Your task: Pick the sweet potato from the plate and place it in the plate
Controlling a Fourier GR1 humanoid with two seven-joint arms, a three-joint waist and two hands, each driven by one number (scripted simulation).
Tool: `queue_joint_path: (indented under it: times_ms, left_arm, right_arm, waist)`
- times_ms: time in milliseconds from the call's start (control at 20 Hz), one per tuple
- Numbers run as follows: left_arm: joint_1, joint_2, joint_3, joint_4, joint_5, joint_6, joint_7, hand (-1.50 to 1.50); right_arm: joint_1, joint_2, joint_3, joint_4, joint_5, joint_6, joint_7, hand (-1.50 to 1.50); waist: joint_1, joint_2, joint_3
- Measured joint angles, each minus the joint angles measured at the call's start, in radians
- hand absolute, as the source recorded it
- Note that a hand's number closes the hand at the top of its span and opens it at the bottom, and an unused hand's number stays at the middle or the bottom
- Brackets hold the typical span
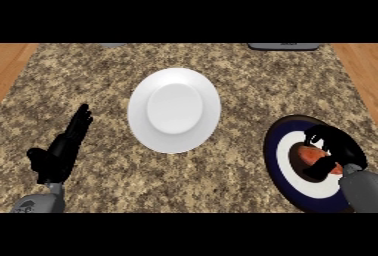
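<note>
The right hand [330, 150] was at the lower right of the frame, over the dark blue plate [279, 150]. Its fingers and thumb were curled round the sweet potato [314, 156]. The orange sweet potato lay under the hand, on the dark brown middle of that plate. The hand hid much of it, so I could not tell which way its long side pointed. The white plate [174, 110] sat in the middle of the frame, well apart from the hand, up and to the left. The left hand [63, 150] rested at the lower left on the speckled worktop [244, 75], fingers straight and pointing up.
</note>
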State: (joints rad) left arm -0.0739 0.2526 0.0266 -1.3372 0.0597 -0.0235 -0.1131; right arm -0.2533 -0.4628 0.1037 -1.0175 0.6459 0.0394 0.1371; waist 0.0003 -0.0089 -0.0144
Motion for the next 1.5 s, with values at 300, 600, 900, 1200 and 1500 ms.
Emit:
queue_joint_path:
  times_ms: [300,600,900,1200,1500]
  left_arm:
    - [-0.007,0.004,0.007,-0.013,-0.002,-0.009,0.016,0.00]
    - [0.026,-0.011,0.002,-0.028,-0.011,-0.011,-0.001,0.00]
    - [0.038,-0.009,0.020,-0.033,-0.019,-0.016,-0.004,0.00]
    - [0.033,-0.018,0.026,-0.023,-0.026,-0.016,-0.004,0.00]
    - [0.034,-0.016,0.034,-0.042,-0.030,-0.030,0.012,0.00]
  right_arm:
    - [-0.040,-0.009,0.010,0.006,0.056,-0.086,-0.146,1.50]
    - [-0.117,-0.004,0.005,0.014,0.060,-0.109,-0.300,1.50]
    - [-0.074,-0.016,-0.017,-0.178,0.037,-0.080,-0.329,1.50]
    - [-0.062,-0.006,-0.060,-0.381,0.006,-0.084,-0.300,1.50]
    - [-0.099,0.052,-0.059,-0.515,0.011,-0.065,-0.224,1.50]
  waist:
    - [0.007,0.007,0.010]
    - [0.007,0.009,0.013]
    - [-0.002,0.007,0.014]
    - [-0.006,0.006,0.014]
    - [-0.001,0.007,0.014]
